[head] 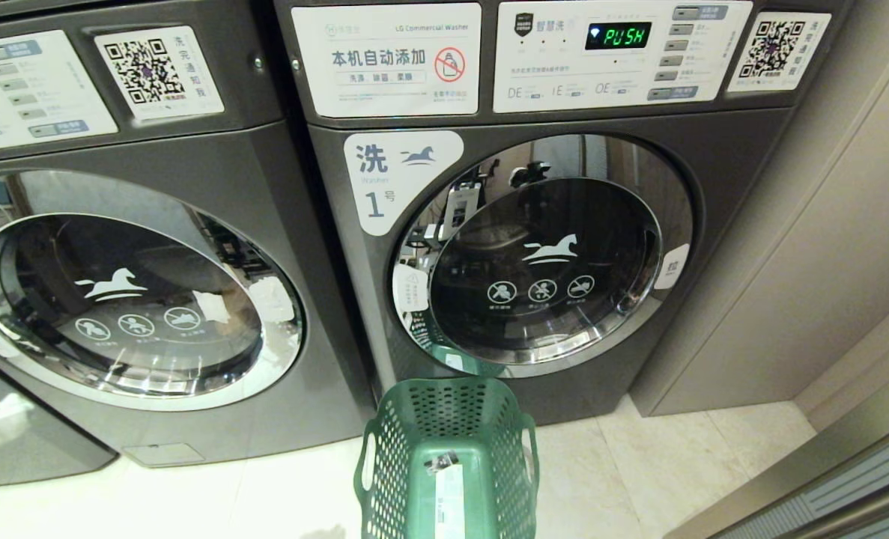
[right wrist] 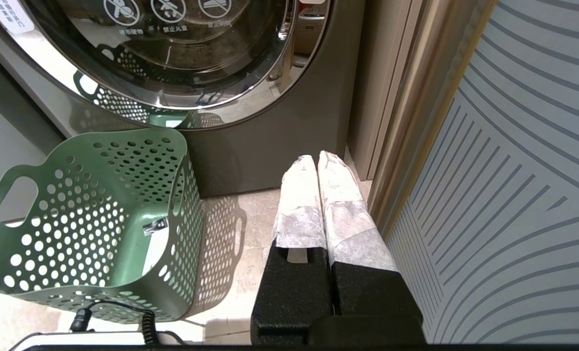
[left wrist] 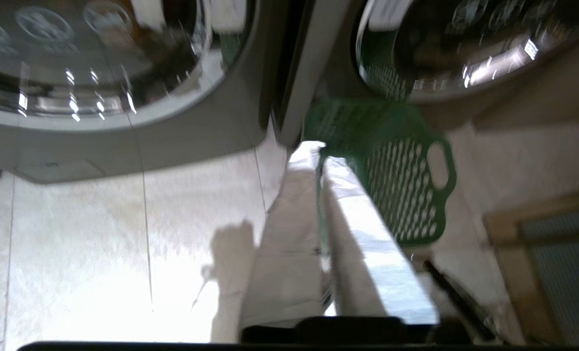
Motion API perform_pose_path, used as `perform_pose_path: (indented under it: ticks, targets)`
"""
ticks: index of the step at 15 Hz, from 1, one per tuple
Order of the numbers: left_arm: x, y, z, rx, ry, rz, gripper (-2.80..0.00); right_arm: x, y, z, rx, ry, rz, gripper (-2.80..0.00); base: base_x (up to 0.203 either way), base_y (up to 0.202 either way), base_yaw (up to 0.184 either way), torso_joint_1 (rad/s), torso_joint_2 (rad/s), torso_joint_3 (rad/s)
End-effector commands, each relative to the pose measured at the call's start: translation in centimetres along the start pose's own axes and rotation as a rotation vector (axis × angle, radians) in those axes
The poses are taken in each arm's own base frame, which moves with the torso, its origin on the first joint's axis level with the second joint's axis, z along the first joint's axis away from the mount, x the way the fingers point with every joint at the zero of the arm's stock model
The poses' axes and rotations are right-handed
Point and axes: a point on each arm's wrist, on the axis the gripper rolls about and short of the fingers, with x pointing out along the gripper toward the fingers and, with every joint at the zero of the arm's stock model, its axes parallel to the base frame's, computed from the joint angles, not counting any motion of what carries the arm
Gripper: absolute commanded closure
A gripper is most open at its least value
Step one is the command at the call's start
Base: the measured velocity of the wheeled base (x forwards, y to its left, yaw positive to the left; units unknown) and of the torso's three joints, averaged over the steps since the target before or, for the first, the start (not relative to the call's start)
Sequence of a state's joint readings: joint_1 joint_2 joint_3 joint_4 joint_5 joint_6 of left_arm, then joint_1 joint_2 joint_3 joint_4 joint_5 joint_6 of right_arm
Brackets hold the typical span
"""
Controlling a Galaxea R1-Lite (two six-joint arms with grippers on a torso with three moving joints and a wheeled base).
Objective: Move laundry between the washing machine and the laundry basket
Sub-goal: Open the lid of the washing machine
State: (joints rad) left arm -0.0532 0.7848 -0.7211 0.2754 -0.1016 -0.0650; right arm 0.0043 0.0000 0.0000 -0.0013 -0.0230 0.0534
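Observation:
The green laundry basket [head: 403, 442] stands on the tiled floor in front of the washer labelled 1 [head: 721, 195]. Only a white tag lies in it. In the left wrist view my left gripper [left wrist: 321, 152] is slightly open and empty; it is outside the head view. A dark grey washing machine [head: 212, 187] stands at the left, door shut, its number label outside the picture. My right gripper [right wrist: 318, 158] is shut and empty, low beside the washer's right corner. No laundry is in view.
A beige wall panel [head: 826, 247] closes the right side next to the washer labelled 1, and a striped panel [right wrist: 513, 195] runs close along my right gripper. A black coiled cable [right wrist: 143, 321] of my own arm shows in front of the basket [right wrist: 94, 214]. Pale floor tiles [head: 639, 479] spread around it.

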Motion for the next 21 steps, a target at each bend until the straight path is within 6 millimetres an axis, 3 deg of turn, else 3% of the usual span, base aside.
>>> perform_pose_path:
  ticks: [1,6,9,12,14,17,19,21]
  targets:
    - [5.7,0.6,-1.6,-0.029,0.203,0.004,-2.8,0.0,0.0,0.0,0.0,0.001,0.0,0.0,0.0,0.0,0.0,0.0,0.0,0.0]
    - [16.0,1.5,-2.0,-0.067,0.234,-0.108,-2.8,0.0,0.0,0.0,0.0,0.0,0.0,0.0,0.0,0.0,0.0,0.0,0.0,0.0]
    - [22.9,3.2,-0.8,-0.091,0.198,-0.179,-2.8,0.0,0.0,0.0,0.0,0.0,0.0,0.0,0.0,0.0,0.0,0.0,0.0,0.0]
    - [28.0,5.1,0.2,-0.019,0.072,-0.208,-2.8,0.0,0.0,0.0,0.0,0.0,0.0,0.0,0.0,0.0,0.0,0.0,0.0,0.0]
    - [29.0,7.0,0.0,0.097,-0.043,-0.241,-2.8,0.0,0.0,0.0,0.0,0.0,0.0,0.0,0.0,0.0,0.0,0.0,0.0,0.0]
    - [27.5,10.6,-2.5,0.151,-0.043,-0.198,-2.8,0.0,0.0,0.0,0.0,0.001,0.0,0.0,0.0,0.0,0.0,0.0,0.0,0.0]
    - [26.7,12.5,-2.9,0.143,-0.054,-0.176,-2.8,0.0,0.0,0.0,0.0,0.001,0.0,0.0,0.0,0.0,0.0,0.0,0.0,0.0]
    - [27.0,13.2,-3.3,0.14,-0.062,-0.222,-2.8,0.0,0.0,0.0,0.0,0.001,0.0,0.0,0.0,0.0,0.0,0.0,0.0,0.0]
